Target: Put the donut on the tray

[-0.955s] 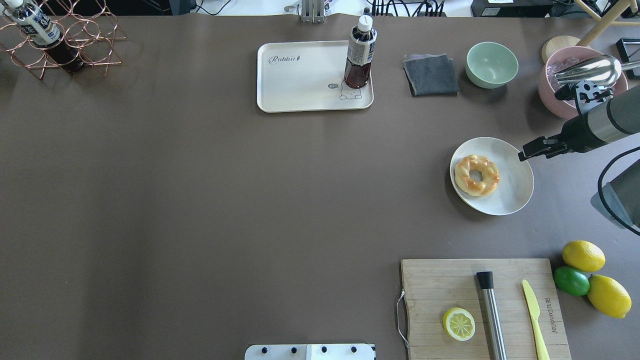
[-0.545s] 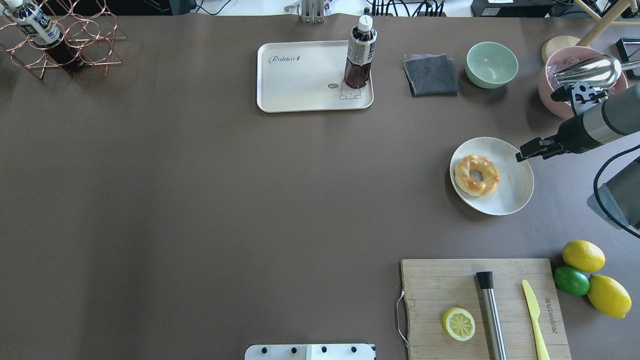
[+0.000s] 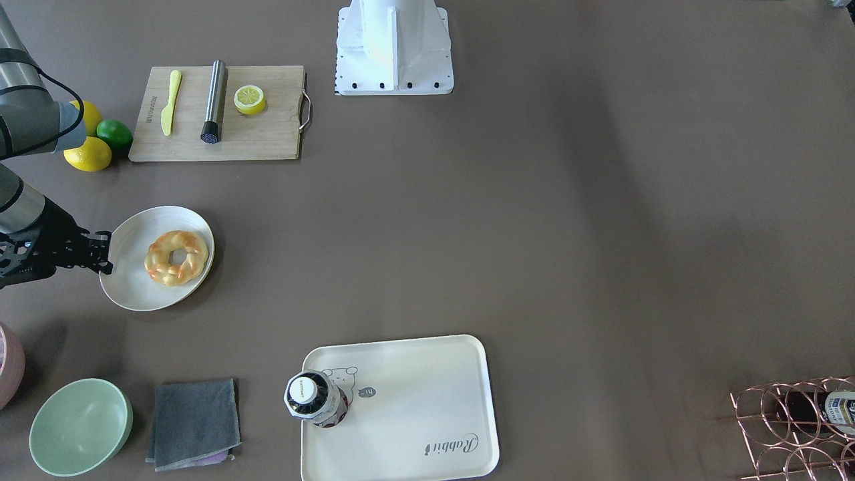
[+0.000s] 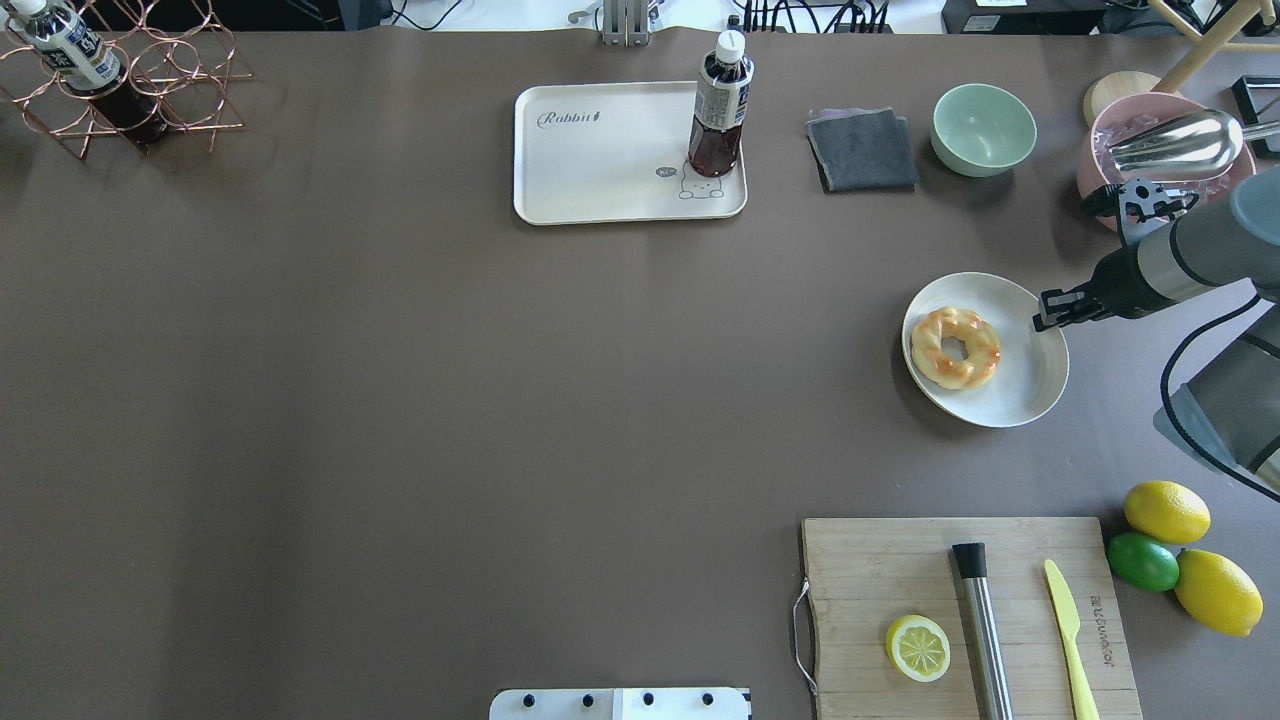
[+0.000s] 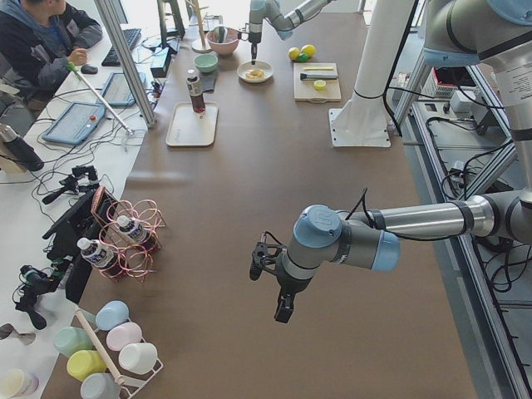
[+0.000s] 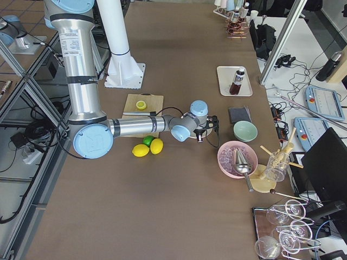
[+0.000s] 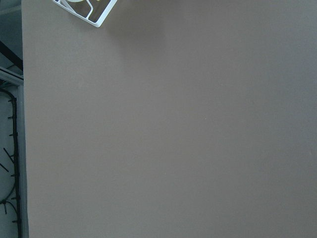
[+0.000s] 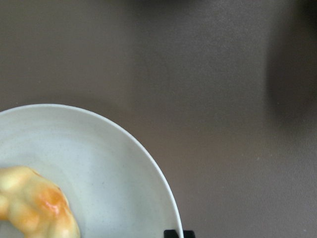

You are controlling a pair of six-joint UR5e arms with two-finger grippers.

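The braided yellow-orange donut [image 4: 955,347] lies on a round off-white plate [image 4: 1020,385] at the table's right side, and it also shows in the front-facing view [image 3: 176,257]. The cream tray [image 4: 600,160] with the "Rabbit" mark lies at the far middle. My right gripper [image 4: 1043,309] is closing on the plate's right rim, beside the donut and apart from it. The right wrist view shows the plate's rim [image 8: 148,163], part of the donut [image 8: 34,208] and both fingertips [image 8: 178,233]. My left gripper [image 5: 281,314] shows only in the exterior left view, open and empty.
A dark drink bottle [image 4: 720,105] stands on the tray's right corner. A grey cloth [image 4: 862,150], green bowl [image 4: 984,130] and pink bowl [image 4: 1100,180] sit behind the plate. A cutting board [image 4: 870,600] with a lemon half [image 4: 918,648] lies near; a wire rack [image 4: 150,90] is far left.
My right gripper has moved a little closer to the plate's right rim. The donut and tray have stayed where they were.
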